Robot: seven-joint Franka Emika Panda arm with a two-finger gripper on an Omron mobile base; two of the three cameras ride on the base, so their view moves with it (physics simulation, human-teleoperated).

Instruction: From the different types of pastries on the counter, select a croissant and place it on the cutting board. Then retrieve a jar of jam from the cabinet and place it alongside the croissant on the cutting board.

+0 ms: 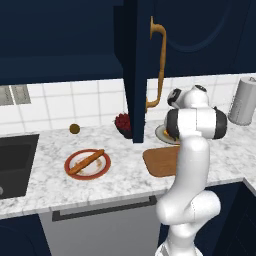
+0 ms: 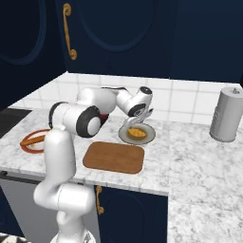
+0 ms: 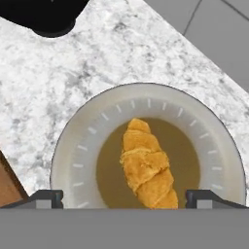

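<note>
The golden croissant [image 3: 146, 170] lies on a grey plate [image 3: 73, 151] on the marble counter [image 3: 97, 63]. In the right base view my gripper [image 2: 137, 121] hangs just above the croissant [image 2: 136, 133], pointing down at it. Its jaws stand open, one dark fingertip [image 3: 46, 198] on each side of the pastry, and they hold nothing. The wooden cutting board [image 2: 114, 157] lies bare just in front of the plate [image 2: 148, 137]. A long brown stick pastry [image 1: 86, 162] rests on a red-rimmed plate [image 1: 102, 172]. The navy cabinet door [image 1: 135, 70] hangs open. The jar of jam is out of view.
A dark bowl of red berries [image 1: 122, 122] stands behind the open door, close to the grey plate. A silver roll-shaped canister [image 2: 227, 114] stands at the back right. The sink [image 1: 15, 162] lies at far left. A small olive ball [image 1: 74, 128] sits by the wall tiles.
</note>
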